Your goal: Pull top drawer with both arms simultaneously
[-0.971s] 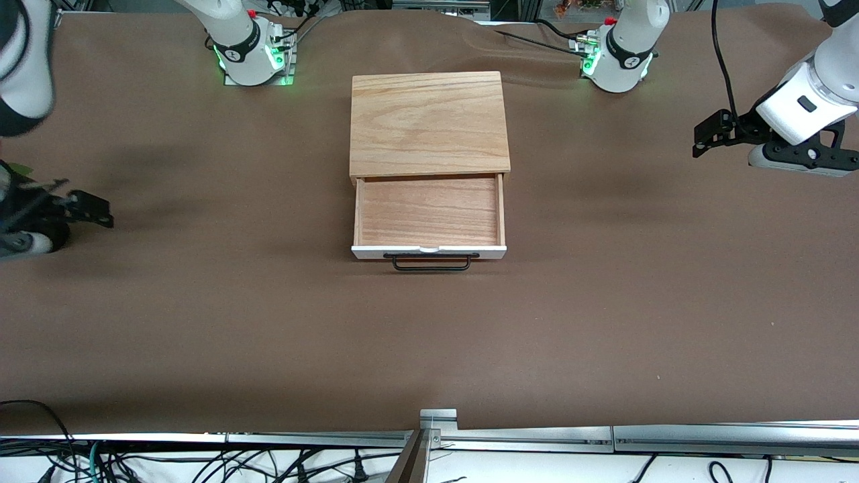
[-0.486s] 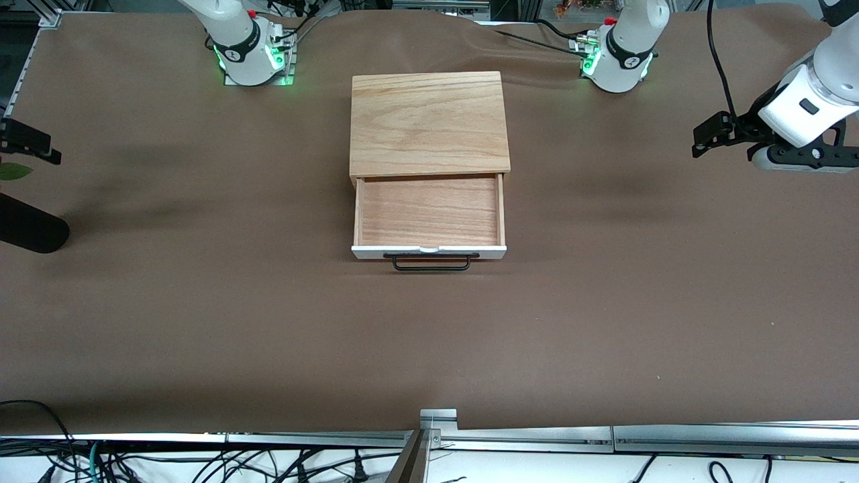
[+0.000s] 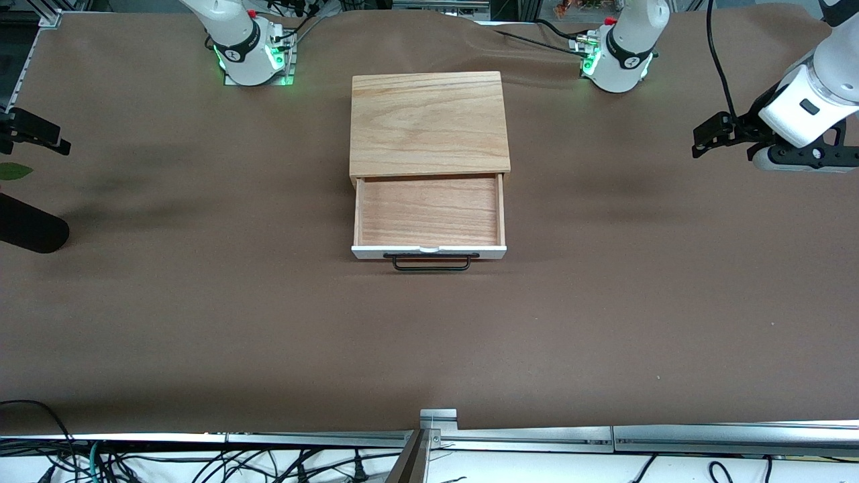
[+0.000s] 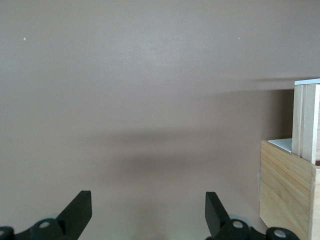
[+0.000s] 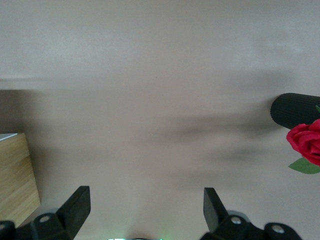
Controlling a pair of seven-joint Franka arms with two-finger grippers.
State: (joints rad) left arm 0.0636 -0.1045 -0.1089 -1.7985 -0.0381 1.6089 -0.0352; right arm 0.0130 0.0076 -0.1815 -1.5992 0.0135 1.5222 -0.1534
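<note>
From the front camera, you see the top drawer [image 3: 429, 213] standing pulled out of its wooden box [image 3: 428, 122] at mid-table, its light-wood tray bare and its white front panel and black wire handle [image 3: 430, 261] on the side nearer the camera. Your left gripper [image 3: 713, 133] hangs over the brown table [image 3: 604, 322] toward the left arm's end, well apart from the drawer. Your right gripper [image 3: 33, 131] shows only as a black tip at the view's edge, over the right arm's end of the table, just as far from the box. Below it in this view lie a black ribbed cylinder [image 3: 30, 231] and a green leaf [image 3: 13, 172] at the table's margin.

In the left wrist view, your left gripper [image 4: 148, 207] has its fingers [image 4: 78, 210] spread wide with only bare tabletop between them. The top drawer [image 4: 306, 120] and the wooden box [image 4: 287, 192] edge into the picture, untouched.

In the right wrist view, your right gripper [image 5: 146, 206] is likewise spread wide over bare cloth, holding nothing. A corner of the wooden box [image 5: 16, 180] shows at one border; at the other, the black ribbed cylinder [image 5: 295, 110] lies beside a red rose [image 5: 306, 140] with its green leaf [image 5: 305, 166].
</note>
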